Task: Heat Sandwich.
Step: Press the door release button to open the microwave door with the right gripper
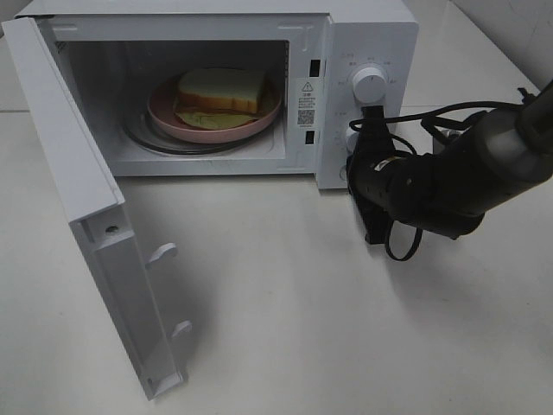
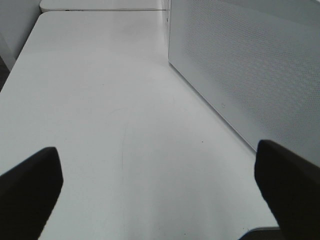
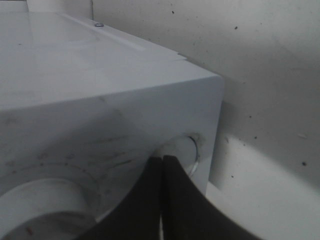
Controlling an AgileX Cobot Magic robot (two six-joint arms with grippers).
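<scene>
The microwave (image 1: 363, 35) stands at the tabletop's (image 1: 302, 303) far edge, its door (image 1: 78, 173) swung out leftward toward the near edge. Inside its cavity the sandwich (image 1: 222, 90) lies on a plate (image 1: 164, 117). The right pincer (image 3: 162, 162) touches the lower knob (image 3: 182, 150) on the panel right of the cavity; the left pincer (image 2: 160, 190) hangs over the tabletop beside the microwave.

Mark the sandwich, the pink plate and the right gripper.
sandwich (image 1: 222, 89): exterior high view, top bread slice.
pink plate (image 1: 162, 119): exterior high view, bare left rim.
right gripper (image 3: 162, 161): right wrist view, seam between the shut fingertips.
</scene>
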